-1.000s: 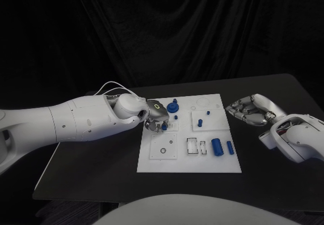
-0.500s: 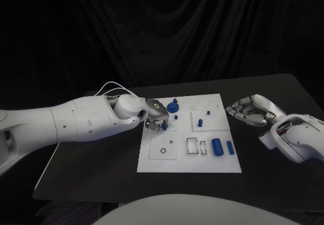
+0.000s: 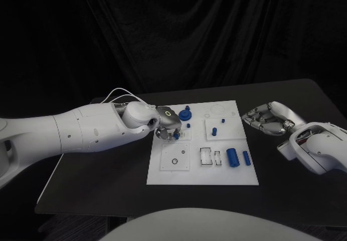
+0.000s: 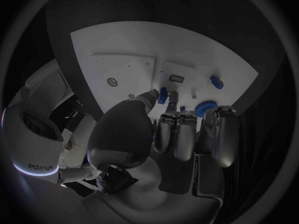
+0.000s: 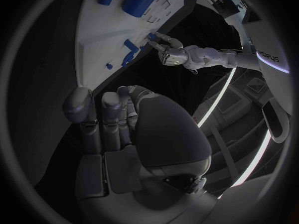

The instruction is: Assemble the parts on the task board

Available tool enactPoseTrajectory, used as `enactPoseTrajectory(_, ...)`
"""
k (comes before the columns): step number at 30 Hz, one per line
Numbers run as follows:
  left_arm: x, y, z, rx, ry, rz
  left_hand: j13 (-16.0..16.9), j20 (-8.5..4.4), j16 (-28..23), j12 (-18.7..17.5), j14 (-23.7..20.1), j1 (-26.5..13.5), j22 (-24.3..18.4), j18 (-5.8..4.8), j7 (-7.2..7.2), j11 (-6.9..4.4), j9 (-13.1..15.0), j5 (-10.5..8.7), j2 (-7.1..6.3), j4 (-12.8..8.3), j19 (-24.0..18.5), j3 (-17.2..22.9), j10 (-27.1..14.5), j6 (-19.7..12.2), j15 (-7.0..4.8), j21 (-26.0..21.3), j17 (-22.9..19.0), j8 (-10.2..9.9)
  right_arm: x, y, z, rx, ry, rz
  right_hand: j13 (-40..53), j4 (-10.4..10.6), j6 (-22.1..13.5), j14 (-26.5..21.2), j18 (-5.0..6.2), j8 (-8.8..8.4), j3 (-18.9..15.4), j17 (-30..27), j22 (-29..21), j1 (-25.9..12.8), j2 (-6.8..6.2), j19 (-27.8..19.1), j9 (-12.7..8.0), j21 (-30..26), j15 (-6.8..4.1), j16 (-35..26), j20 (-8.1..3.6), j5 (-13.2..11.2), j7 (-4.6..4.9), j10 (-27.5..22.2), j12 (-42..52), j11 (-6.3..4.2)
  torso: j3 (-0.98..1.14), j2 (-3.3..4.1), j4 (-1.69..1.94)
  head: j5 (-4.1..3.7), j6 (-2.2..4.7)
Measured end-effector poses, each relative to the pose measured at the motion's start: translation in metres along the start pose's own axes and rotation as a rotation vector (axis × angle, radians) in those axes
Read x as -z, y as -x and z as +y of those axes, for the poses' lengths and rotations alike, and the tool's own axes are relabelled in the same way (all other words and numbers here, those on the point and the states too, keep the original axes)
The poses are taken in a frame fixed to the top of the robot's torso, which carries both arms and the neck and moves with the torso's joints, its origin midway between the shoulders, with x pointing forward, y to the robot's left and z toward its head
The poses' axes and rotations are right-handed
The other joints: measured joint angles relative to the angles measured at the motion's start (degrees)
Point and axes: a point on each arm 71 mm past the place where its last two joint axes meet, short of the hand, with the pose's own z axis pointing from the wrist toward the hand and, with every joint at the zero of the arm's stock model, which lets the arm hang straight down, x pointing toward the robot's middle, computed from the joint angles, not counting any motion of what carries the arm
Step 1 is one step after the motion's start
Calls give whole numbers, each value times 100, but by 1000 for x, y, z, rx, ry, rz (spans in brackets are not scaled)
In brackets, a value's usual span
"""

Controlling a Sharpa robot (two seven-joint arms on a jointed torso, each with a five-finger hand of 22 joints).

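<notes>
1. Blocked over the task board's (image 3: 202,173) far-left corner by the left robot hand (image 3: 168,125) and arm.
2. Open tabletop (image 3: 101,186) near-left.
3. Right robot hand (image 3: 269,118) beside the board's right edge.

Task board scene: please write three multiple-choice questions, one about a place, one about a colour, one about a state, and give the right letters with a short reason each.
1. Where is the right hand?
A. above the black table beside the task board
B. on the board's middle
C. high above the left hand

2. What colour is the large cylinder lying on the task board?
A. red
B. blue
C. green

3. What is the left hand doing?
A. lying flat and apart from the board
B. holding a cable
C. pinching a small blue part in its fingers over the board

Answers: A, the head view shows it off the board's edge; B, it is plainly blue; C, the left wrist view shows the pinch.
</notes>
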Motion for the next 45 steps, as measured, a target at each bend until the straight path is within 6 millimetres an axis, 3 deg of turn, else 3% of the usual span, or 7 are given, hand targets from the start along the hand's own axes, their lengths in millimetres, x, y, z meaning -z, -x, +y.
enactPoseTrajectory(17,-1,0,-3,0,-6,-5,0,0,0,0,0,0,0,0,0,0,12,0,0,0,0,0,0,0,0,0,0,22,-1,-1,0,-1,-3,5,-12,-16,0,0,0,0,16,-5,-1,0,0,0,-1,0,0,-20,0,0,0,-21,0,-21,4,-4,-3,8,0)
enactPoseTrajectory(20,0,0,-3,1,-5,-5,0,0,0,0,0,0,0,0,-17,0,54,50,0,0,0,0,0,123,0,-21,0,79,-1,-1,0,-1,-4,6,-12,-16,0,0,0,0,16,-5,-1,0,0,0,-1,0,0,-20,0,0,0,-21,0,-21,4,-4,-5,15,0)
enactPoseTrajectory(23,0,0,-2,1,-4,-5,0,0,0,0,0,0,0,0,-53,0,132,209,0,-58,0,59,0,259,0,-21,0,139,-1,-1,0,-1,-6,7,-12,-16,0,0,0,0,16,-5,-1,0,0,0,-1,0,0,-20,0,0,0,-21,0,-21,4,-4,-7,19,0)
enactPoseTrajectory(36,-1,-1,-3,2,-7,-8,0,-54,0,0,1,117,0,1,-163,-134,653,1258,162,-433,12,458,11,532,-124,-36,0,421,-1,-2,0,-2,-10,13,-17,-32,0,0,0,0,32,-11,-1,0,0,0,3,-27,0,-19,0,22,0,-21,0,-21,-1,1,1,40,0)
enactPoseTrajectory(40,-1,-2,-5,5,-16,-13,0,-83,0,0,1,115,0,1,-163,-153,741,1388,195,-483,-1,549,-8,532,-124,-36,0,467,-1,-2,0,-3,-11,15,-29,-32,0,0,0,0,32,-15,-1,0,0,0,3,-27,0,-19,0,22,0,-21,-19,-21,-2,3,3,43,0)
enactPoseTrajectory(45,-1,-3,-7,7,-25,-23,0,-83,0,0,1,99,0,1,-162,-153,747,1398,234,-475,0,571,-9,532,-124,-36,0,478,-1,-2,-1,-3,-14,17,-33,-48,0,-15,0,0,48,-22,-1,0,0,0,8,-27,-15,-43,0,22,0,-21,-26,-21,-2,3,5,43,0)
